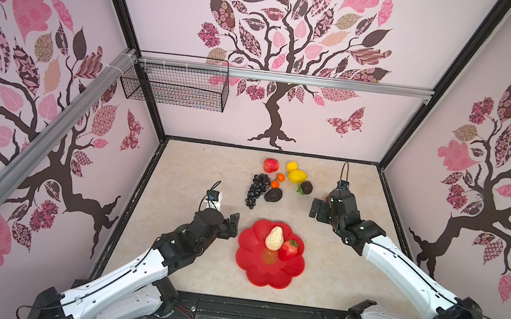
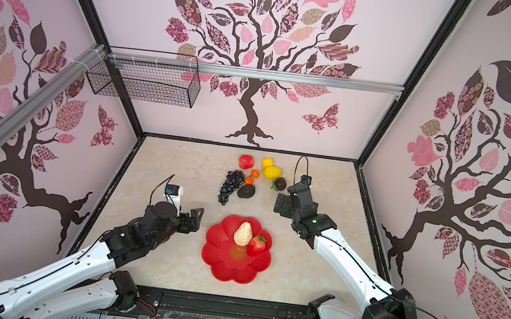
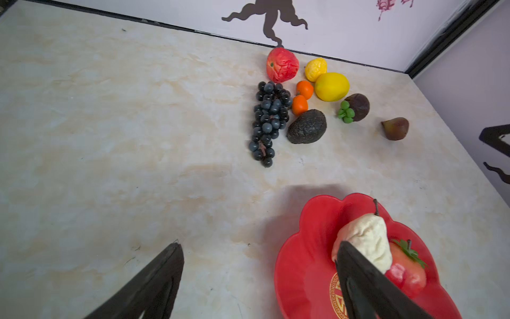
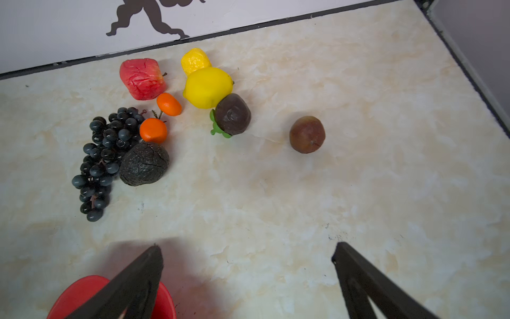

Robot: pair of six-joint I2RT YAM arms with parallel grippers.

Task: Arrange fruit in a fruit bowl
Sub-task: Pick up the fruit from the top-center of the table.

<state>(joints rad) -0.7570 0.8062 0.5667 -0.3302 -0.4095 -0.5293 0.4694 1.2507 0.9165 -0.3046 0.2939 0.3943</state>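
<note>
The red scalloped fruit bowl point(image 1: 250, 268) point(image 2: 219, 265) sits near the table's front. In it a cream pear point(image 1: 274, 237) point(image 3: 367, 234) leans against a strawberry point(image 1: 288, 250). My left gripper point(image 1: 231, 226) point(image 3: 258, 244) hangs open and empty just left of the bowl's rim. Further back lie the grapes point(image 1: 256, 189), apple point(image 1: 271, 165), lemon point(image 1: 297, 175), two oranges point(image 4: 153, 129), an avocado point(image 4: 144, 163) and a brown pear point(image 4: 307, 134). My right gripper point(image 1: 318, 210) point(image 4: 247, 246) is open above bare table, on the near side of the brown pear, which it hides in both top views.
A dark fruit with a green calyx point(image 1: 306, 187) and a small yellow fruit point(image 1: 292, 165) lie by the lemon. A black wire basket point(image 1: 176, 86) hangs high on the back-left rail. Walls close off the table on three sides.
</note>
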